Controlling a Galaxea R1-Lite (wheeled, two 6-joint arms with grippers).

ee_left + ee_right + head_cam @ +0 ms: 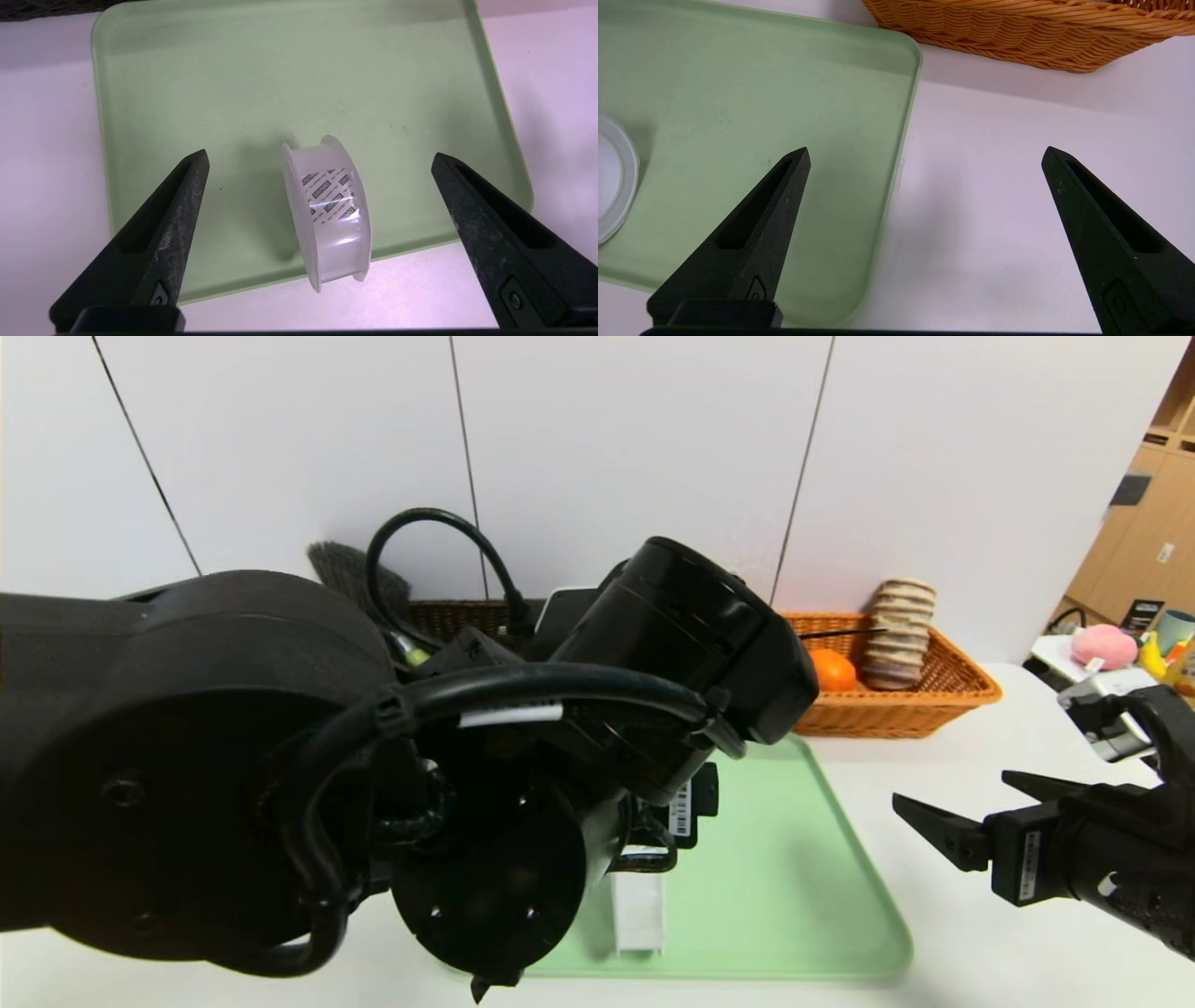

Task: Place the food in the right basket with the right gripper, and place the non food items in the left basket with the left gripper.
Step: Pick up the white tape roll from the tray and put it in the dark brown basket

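Beyond the far edge of the green tray, which takes up the middle of the tabletop, stand the two baskets. At the tray's far right corner sits the orange basket, and its share of the job looks finished: the striped roll leans up out of it, with the orange beside it. Towards the far left corner is the dark basket, where the brush shows its bristles above the rim, apparently already put away.

Only the white spool seems left to move. It stands on its edge at the tray's near edge, between the spread fingers of the left gripper but touching neither, so that gripper holds nothing. Closing on it and carrying it to the dark basket looks like the last job. The right gripper, also empty and wide apart, waits over the tray's right edge and the bare tabletop next to it.

Much is hidden in the head view: the left arm covers most of the dark basket and the tray's left half, so I cannot tell what else lies in that basket. The wrist views cut both baskets off.
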